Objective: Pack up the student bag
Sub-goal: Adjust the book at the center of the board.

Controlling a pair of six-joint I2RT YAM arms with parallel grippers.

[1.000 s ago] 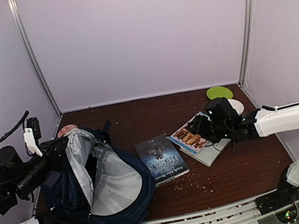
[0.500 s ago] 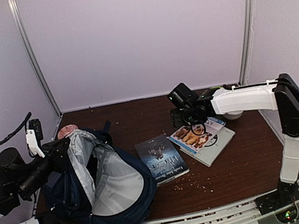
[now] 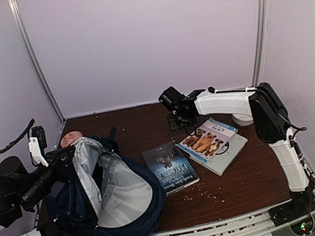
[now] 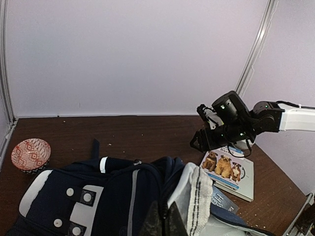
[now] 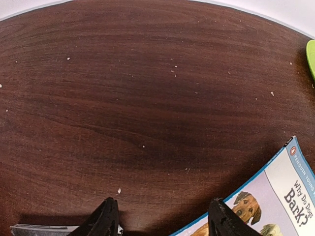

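— Where is the student bag (image 3: 113, 195)?
— Left on the table (image 3: 140, 121), mouth agape, grey lining showing; left gripper (image 4: 162, 220) pinches its rim. Right gripper (image 5: 165, 219) hangs spread above the wood, beside a dog book (image 3: 210, 140).

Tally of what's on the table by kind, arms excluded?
Bags: 1, student bag
Books: 3, dark book, dog book, grey book beneath it
Dishes: 3, red patterned bowl, white dish, green plate (edge only)
Total: 7
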